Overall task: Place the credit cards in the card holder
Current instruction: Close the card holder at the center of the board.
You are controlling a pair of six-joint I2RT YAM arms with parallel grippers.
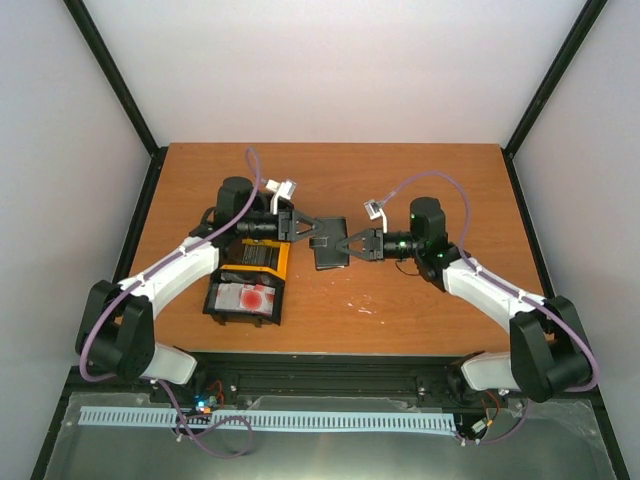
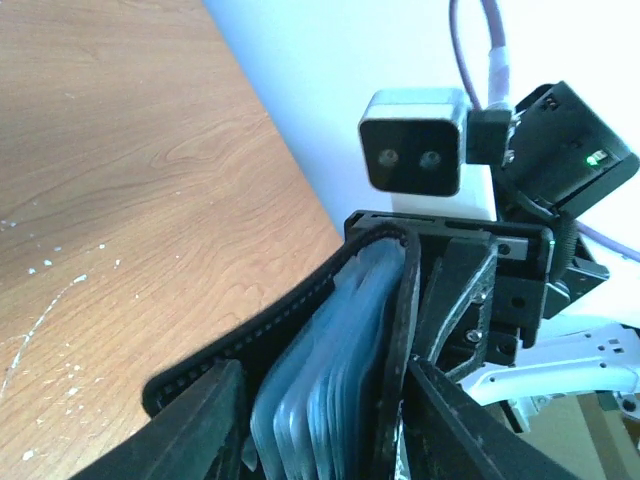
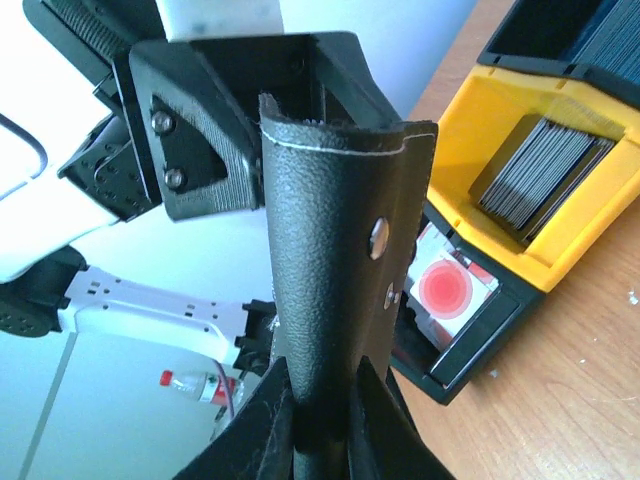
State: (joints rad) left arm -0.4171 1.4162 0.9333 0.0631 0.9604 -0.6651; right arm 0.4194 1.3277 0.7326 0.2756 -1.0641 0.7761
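Observation:
The card holder, a black wallet, is held above the table's middle between both grippers. My left gripper is closing on its left end. In the left wrist view its fingers flank the wallet, which gapes a little and shows several pale blue sleeves. My right gripper is shut on the wallet's other end; in the right wrist view the wallet stands upright with its snap studs showing. White credit cards with red blotches lie in a black bin. Grey cards are stacked in a yellow bin.
The yellow bin and the black bin sit side by side at the left of the table, under my left arm. White specks mark the wood near the front. Black frame posts stand at the table's corners.

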